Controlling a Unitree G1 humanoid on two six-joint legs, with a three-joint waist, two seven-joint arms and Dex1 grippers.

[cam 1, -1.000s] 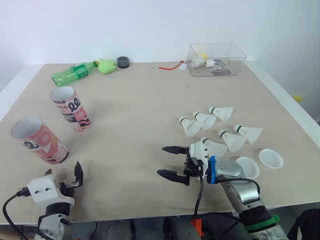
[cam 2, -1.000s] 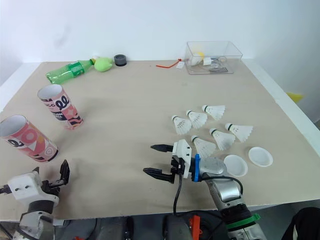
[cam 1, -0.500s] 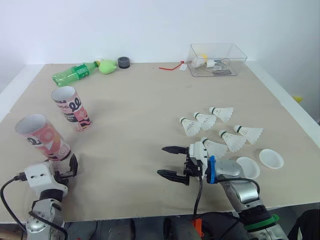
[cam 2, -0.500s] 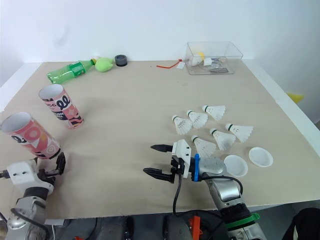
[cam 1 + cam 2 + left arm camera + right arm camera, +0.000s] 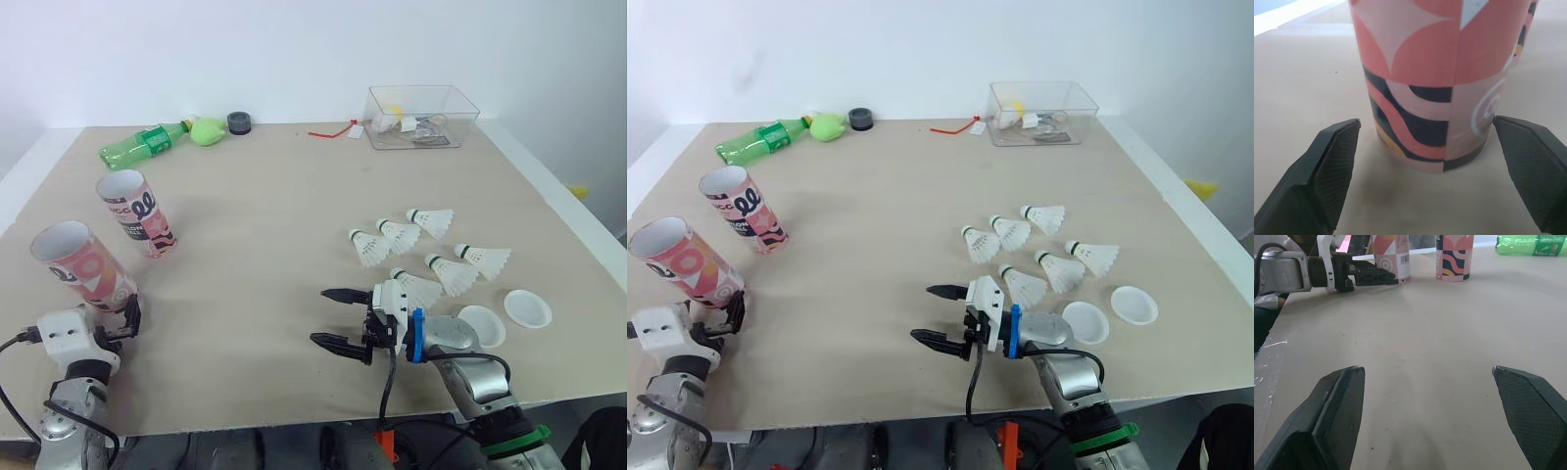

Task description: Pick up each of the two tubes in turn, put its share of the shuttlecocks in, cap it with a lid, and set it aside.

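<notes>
Two pink patterned tubes stand open-topped at the table's left, the near tube [image 5: 83,266] and the far tube [image 5: 137,212]. My left gripper [image 5: 118,315] is open at the near tube's base. In the left wrist view its fingertips [image 5: 1337,147] flank the near tube [image 5: 1430,88] with small gaps on both sides. Several white shuttlecocks [image 5: 431,250] lie at the right. Beside them are two white lids [image 5: 527,309], [image 5: 482,326]. My right gripper [image 5: 333,318] hovers open just left of the shuttlecocks, holding nothing.
A green plastic bottle [image 5: 142,144], a green object [image 5: 208,129] and a dark round cap [image 5: 239,122] lie along the far edge. A clear box [image 5: 421,116] with small items sits at the far right, a red cord [image 5: 331,130] beside it.
My left gripper has moved forward from the table's front edge up to the near tube's base, fingers now either side of it. The right gripper has stayed put.
</notes>
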